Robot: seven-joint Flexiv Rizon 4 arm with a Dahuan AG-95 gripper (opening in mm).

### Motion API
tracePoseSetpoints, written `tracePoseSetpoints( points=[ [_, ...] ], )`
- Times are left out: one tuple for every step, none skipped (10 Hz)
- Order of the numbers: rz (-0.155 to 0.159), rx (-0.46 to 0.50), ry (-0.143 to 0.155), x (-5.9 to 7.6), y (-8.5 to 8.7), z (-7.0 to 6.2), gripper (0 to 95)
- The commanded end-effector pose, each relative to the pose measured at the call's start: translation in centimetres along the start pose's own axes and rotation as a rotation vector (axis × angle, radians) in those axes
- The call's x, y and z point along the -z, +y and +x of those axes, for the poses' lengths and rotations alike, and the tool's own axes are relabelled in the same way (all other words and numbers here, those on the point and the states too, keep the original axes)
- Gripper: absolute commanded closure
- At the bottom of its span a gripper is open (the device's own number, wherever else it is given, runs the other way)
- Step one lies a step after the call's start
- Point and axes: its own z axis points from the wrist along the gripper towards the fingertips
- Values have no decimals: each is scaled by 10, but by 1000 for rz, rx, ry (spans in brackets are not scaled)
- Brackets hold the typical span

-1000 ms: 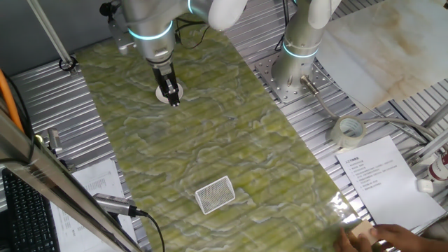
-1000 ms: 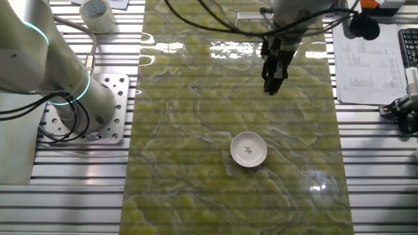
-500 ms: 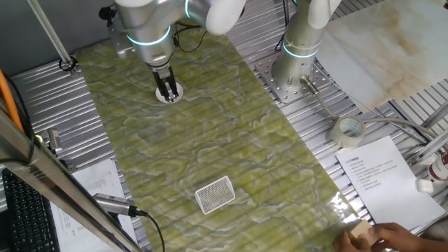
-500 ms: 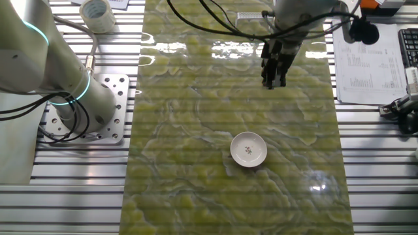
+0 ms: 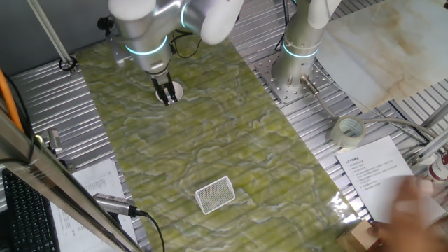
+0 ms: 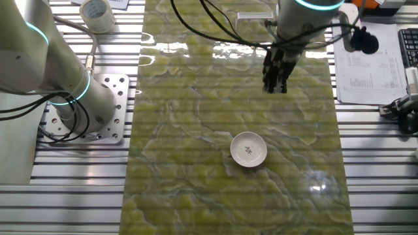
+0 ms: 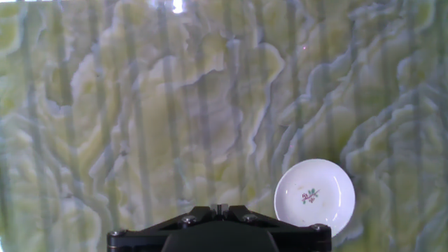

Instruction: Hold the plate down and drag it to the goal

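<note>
The small round white plate (image 6: pixel 249 149) with a faint central mark lies on the green marbled mat (image 6: pixel 196 130). In one fixed view it shows just behind the fingers (image 5: pixel 175 90). In the hand view it sits at the lower right (image 7: pixel 314 196). My gripper (image 6: pixel 275 85) hangs above the mat, apart from the plate, with its fingers together and nothing between them. It also shows in both fixed views (image 5: pixel 166 97) and at the hand view's bottom edge (image 7: pixel 219 208). The goal, a white meshed tile (image 5: pixel 214 194), lies near the mat's other end (image 6: pixel 255 15).
A second robot arm's base (image 5: pixel 297 63) stands beside the mat. A clear tape roll (image 5: pixel 348 131) and paper sheets (image 5: pixel 378 175) lie on the slatted table. A blurred human hand (image 5: pixel 420 203) is at the lower right. A keyboard (image 5: pixel 24 210) is at the lower left.
My gripper has shifted slightly and its wrist has turned, still off the plate. The plate and the goal have not moved. The human hand at the lower right has moved up.
</note>
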Motion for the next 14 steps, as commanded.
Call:
tracePoseSetpoints(
  points=[
    [2,11,0,-14,-3,1,950],
    [4,23,0,-25,-9,2,950],
    [3,36,0,-30,-15,4,950],
    [3,54,0,-33,-24,5,950],
    [3,76,0,-36,-34,6,950],
    [4,93,1,-39,-41,7,950],
    [4,95,3,-39,-42,8,950],
    [4,91,3,-39,-42,7,950],
    [5,86,2,-40,-42,7,950],
    [5,77,4,-40,-42,7,950],
    [5,77,6,-40,-42,7,950],
    [4,80,10,-41,-42,7,950],
    [4,82,11,-42,-42,7,950],
    [4,77,12,-43,-42,7,950]
  ],
)
